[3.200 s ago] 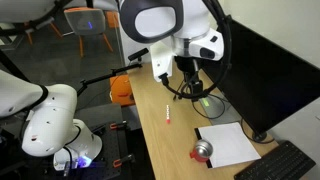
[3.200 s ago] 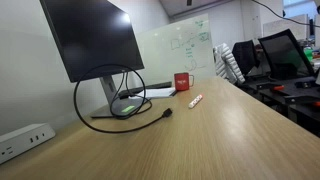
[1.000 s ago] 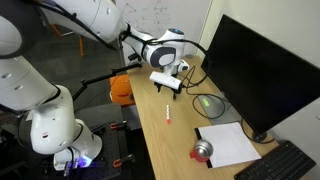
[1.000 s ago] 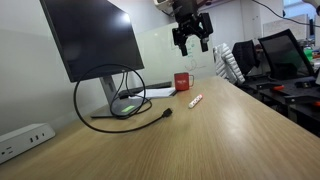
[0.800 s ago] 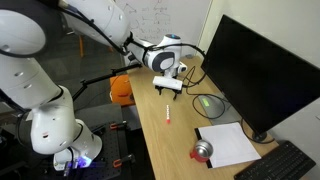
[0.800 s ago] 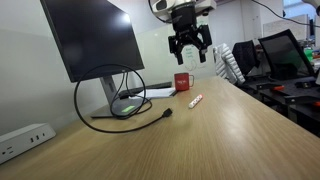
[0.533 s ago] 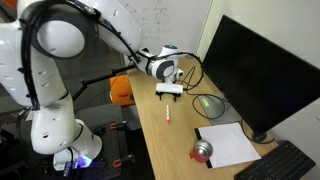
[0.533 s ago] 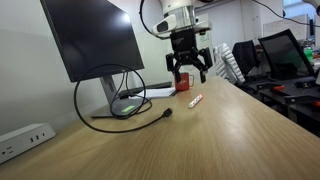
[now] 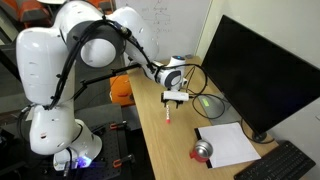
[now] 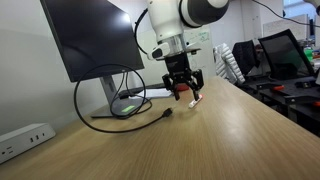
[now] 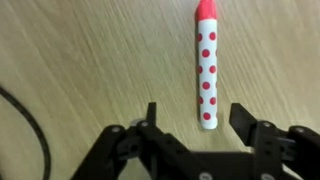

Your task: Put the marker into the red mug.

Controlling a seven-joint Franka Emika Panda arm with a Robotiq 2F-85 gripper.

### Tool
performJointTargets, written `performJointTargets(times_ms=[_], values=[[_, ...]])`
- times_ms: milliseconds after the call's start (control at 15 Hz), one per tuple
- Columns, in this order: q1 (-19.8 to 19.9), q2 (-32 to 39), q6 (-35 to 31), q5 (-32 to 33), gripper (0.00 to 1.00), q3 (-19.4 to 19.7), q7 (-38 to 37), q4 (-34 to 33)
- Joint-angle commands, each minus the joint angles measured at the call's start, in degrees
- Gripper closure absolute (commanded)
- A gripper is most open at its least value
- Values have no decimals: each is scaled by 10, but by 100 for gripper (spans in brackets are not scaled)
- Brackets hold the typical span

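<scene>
In an exterior view: one white arm (image 9: 40, 70), one gripper (image 9: 173, 98) low over the wooden desk (image 9: 170, 150), one marker (image 9: 168, 113) lying flat on the wood right by its fingertips, one red mug (image 9: 203, 152) at the corner of one sheet of paper (image 9: 230, 143), well apart from the marker; silvery inside of the mug turned toward the camera, too small to tell any contents; also one monitor (image 9: 255, 70), one keyboard (image 9: 285, 165), one orange lump (image 9: 121, 89) at the desk's far edge. In an exterior view from desk level: gripper (image 10: 184, 92) down close to the desk (image 10: 230, 140), fingers spread, marker (image 10: 197, 101) poking out beside them on the wood; red mug lost behind the gripper, cannot tell; one monitor (image 10: 90, 40), one black cable loop (image 10: 120, 100) at its foot, one power strip (image 10: 25, 135). In the wrist view: one marker (image 11: 206, 65), white with red dots and a red cap, lying on the wood grain, lower end between the two fingers (image 11: 150, 118) and touching neither; gripper (image 11: 197, 120) wide open, holding nothing; one black cable (image 11: 30, 130) curving at the edge
</scene>
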State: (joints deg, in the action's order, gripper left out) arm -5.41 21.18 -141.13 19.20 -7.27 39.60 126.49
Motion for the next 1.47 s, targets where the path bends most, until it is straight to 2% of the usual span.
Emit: performJointTargets(times_ms=[0,400,733,800,1000,1067,1133,1400], values=[[15,-2,0,8,51,-19,42,0],[14,-16,-7,8,96,-26,61,26],[19,-10,-4,2,91,-25,62,25],[20,-10,-5,3,88,-24,61,25],[24,-22,-9,-6,100,-30,71,32],[25,-26,-8,-7,72,-30,69,34],[26,-26,-7,-9,68,-30,69,35],[31,-19,-5,-13,40,-28,67,35]])
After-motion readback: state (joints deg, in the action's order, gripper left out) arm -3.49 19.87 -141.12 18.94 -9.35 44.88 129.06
